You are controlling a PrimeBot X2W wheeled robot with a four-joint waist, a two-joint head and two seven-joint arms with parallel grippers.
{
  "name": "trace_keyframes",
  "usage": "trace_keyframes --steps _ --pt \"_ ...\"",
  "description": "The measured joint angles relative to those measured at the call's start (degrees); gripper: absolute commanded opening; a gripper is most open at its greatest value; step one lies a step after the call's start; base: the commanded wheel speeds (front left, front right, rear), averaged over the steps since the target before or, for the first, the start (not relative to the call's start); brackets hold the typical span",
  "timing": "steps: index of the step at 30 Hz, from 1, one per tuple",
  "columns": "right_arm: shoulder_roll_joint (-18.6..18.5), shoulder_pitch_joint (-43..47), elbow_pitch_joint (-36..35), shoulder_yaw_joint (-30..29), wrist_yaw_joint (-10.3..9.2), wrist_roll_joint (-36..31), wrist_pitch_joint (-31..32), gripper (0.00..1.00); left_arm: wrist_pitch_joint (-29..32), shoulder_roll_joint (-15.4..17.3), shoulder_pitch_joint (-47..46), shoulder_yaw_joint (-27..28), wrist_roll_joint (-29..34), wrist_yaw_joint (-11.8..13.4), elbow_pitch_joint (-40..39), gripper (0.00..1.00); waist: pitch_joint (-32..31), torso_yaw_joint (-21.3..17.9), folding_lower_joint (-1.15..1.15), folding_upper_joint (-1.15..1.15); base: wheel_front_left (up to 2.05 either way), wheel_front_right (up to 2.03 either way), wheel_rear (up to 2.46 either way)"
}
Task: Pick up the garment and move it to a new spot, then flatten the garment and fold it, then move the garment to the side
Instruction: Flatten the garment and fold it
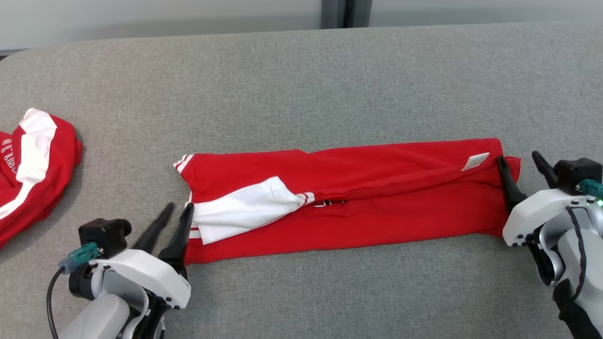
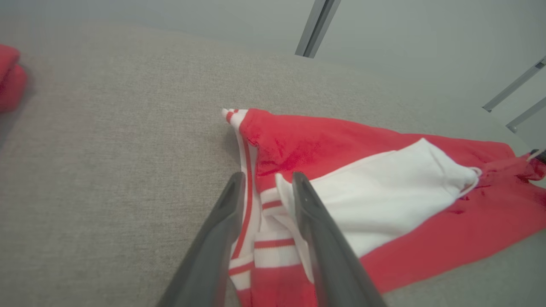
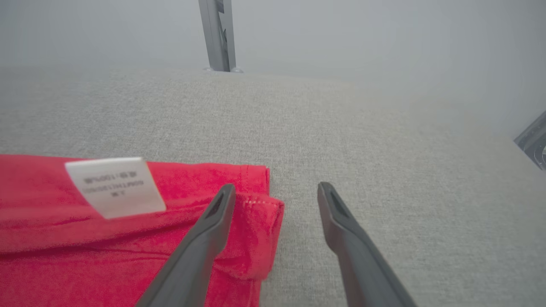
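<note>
The red garment [image 1: 377, 207] lies on the grey table [image 1: 301, 84] as a long strip running left to right, with a white panel [image 1: 240, 209] near its left end and a white label [image 1: 476, 161] near its right end. My left gripper [image 1: 179, 206] is open at the strip's left end. In the left wrist view its fingers straddle the red-and-white striped edge [image 2: 251, 213] of the garment [image 2: 298, 140]. My right gripper [image 1: 518, 156] is open at the right end. Its left finger [image 3: 213, 217] rests over the red corner [image 3: 256, 213], its right finger [image 3: 341, 221] over bare table, close to the label [image 3: 115, 185].
A second red and white garment [image 1: 33, 165] lies bunched at the table's left edge, and a part of it shows red [image 2: 8, 76] in the left wrist view. Bare grey table surrounds the strip in front and behind. A pale wall with a dark post [image 1: 346, 13] stands behind the table.
</note>
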Motion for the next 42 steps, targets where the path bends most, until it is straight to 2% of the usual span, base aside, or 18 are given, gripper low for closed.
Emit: trace_keyframes --steps 6,13,16,23,27,34,38,42 --pt "0.93 3.08 -8.84 -5.57 0.0 -5.24 0.0 1.0 -3.0 -0.47 -0.09 2.08 1.32 1.92 0.13 1.0 -1.23 -0.48 0.0 0.0 0.0 0.0 0.0" --pt "6.33 8.31 -19.71 -8.12 0.0 -10.54 -0.13 1.0 -4.76 -2.53 1.43 7.99 4.25 3.53 -1.18 1.0 -3.06 -1.01 0.0 0.0 0.0 0.0 0.0" --pt "8.65 10.27 -22.9 -7.7 0.0 -11.65 -0.13 1.0 -4.77 -4.59 2.96 11.91 7.4 3.86 -2.61 1.0 -4.0 -1.1 0.0 0.0 0.0 0.0 0.0" --pt "11.38 14.94 -27.44 -6.04 0.0 -12.61 -0.13 1.0 -4.79 -8.93 7.44 18.82 16.77 2.25 -5.39 1.0 -6.19 -0.88 0.0 0.0 0.0 0.0 0.0" --pt "11.88 17.44 -29.26 -6.09 0.0 -12.34 -0.14 1.0 -4.83 -11.67 10.23 22.19 20.9 0.36 -6.3 1.0 -7.71 -0.72 0.0 0.0 0.0 0.0 0.0" --pt "12.71 22.68 -33.09 -8.2 0.0 -12.52 -0.13 1.0 -4.83 -16.86 15.13 27.22 27.11 -3.26 -7.73 1.0 -11.01 -0.42 0.0 0.0 0.0 0.0 0.0" --pt "13.32 27.13 -34.93 -9.37 0.0 -12.68 -0.13 1.0 -4.83 -19.24 19.13 29.87 33.01 -4.37 -7.78 1.0 -13.6 -0.43 0.0 0.0 0.0 0.0 0.0" --pt "13.5 29.48 -35.86 -10.21 0.0 -13.01 -0.13 1.0 -4.83 -20.62 21.62 31.99 36.26 -5.28 -7.7 1.0 -14.89 -0.46 0.0 0.0 0.0 0.0 0.0"
